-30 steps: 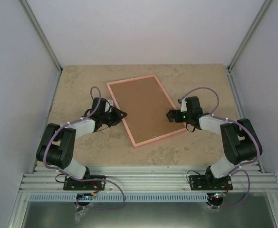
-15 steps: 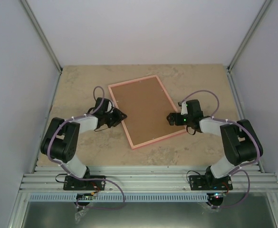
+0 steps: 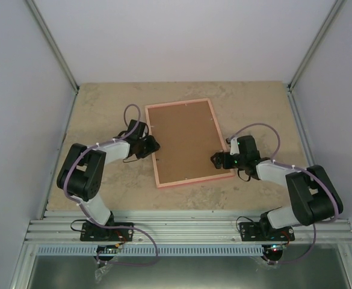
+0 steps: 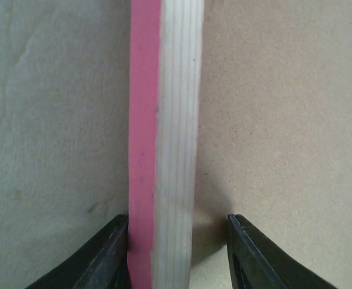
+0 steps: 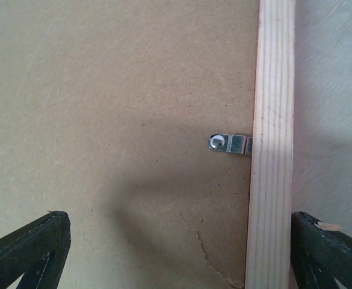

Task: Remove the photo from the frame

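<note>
Straddling the frame [image 3: 185, 141] low, our left end effector [image 3: 156, 144] and right end effector [image 3: 213, 159] stand released. Brown back faces up.

We are noting the frame [image 4: 177, 120] within the left claw [image 4: 179, 256] as bare grained wood, matt pink outside; matt fibreboard [image 5: 103, 90] and a shiny metal tab [image 5: 230, 144] before the right claw [image 5: 179, 253].

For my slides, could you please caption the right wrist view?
Open right gripper above the face-down frame, a metal tab holding its fibreboard backing.
</note>
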`<state>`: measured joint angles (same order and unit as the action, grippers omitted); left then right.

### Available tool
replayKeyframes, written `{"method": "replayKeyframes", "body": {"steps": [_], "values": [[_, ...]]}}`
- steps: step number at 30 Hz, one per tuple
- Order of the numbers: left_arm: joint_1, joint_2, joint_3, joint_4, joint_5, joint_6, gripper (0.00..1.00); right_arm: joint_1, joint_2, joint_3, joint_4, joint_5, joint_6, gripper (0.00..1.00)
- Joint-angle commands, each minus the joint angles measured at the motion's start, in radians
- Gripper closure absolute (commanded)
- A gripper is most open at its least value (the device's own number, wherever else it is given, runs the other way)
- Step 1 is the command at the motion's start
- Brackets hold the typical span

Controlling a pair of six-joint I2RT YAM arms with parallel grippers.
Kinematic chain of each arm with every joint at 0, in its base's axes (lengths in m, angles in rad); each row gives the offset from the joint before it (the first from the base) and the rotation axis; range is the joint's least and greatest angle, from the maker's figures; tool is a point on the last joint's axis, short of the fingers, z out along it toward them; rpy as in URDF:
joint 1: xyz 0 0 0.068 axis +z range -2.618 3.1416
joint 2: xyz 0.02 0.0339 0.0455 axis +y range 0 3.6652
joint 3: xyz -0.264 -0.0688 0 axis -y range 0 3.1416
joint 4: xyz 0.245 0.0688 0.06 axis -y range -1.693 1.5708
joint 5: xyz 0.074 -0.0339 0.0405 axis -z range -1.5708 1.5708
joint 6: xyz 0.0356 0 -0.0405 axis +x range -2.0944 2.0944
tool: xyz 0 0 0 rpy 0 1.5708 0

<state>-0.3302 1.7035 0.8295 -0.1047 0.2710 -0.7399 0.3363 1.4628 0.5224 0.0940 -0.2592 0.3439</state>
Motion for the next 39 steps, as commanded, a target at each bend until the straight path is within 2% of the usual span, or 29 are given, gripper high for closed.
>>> {"method": "replayKeyframes", "body": {"steps": [1, 7, 12, 17, 22, 28, 30, 34, 39], "values": [[-0.032, 0.071, 0.007, -0.174, -0.169, 0.012, 0.54, 0.037, -0.051, -0.041, -0.026, -0.115, 0.038, 0.02], [-0.039, 0.073, 0.013, -0.174, -0.224, 0.007, 0.50, 0.077, -0.117, -0.079, -0.036, -0.110, 0.070, 0.02], [-0.038, 0.046, -0.003, -0.158, -0.254, -0.001, 0.40, 0.083, -0.173, -0.073, -0.097, -0.050, 0.070, 0.02], [-0.038, -0.013, -0.028, -0.153, -0.333, -0.013, 0.32, 0.083, -0.239, -0.049, -0.179, 0.060, 0.070, 0.02], [-0.038, -0.135, -0.062, -0.142, -0.421, -0.024, 0.18, 0.080, -0.296, 0.002, -0.269, 0.189, 0.061, 0.02], [-0.036, -0.297, -0.096, -0.076, -0.415, -0.009, 0.01, 0.061, -0.304, 0.110, -0.358, 0.390, 0.084, 0.02], [-0.036, -0.360, -0.118, -0.045, -0.447, 0.004, 0.01, 0.031, -0.284, 0.142, -0.379, 0.432, 0.079, 0.02], [-0.036, -0.497, -0.171, -0.028, -0.559, 0.028, 0.01, -0.080, -0.231, 0.178, -0.392, 0.405, 0.085, 0.02], [-0.035, -0.656, -0.318, 0.112, -0.484, 0.064, 0.01, -0.165, -0.160, 0.195, -0.359, 0.393, 0.089, 0.02]]}}
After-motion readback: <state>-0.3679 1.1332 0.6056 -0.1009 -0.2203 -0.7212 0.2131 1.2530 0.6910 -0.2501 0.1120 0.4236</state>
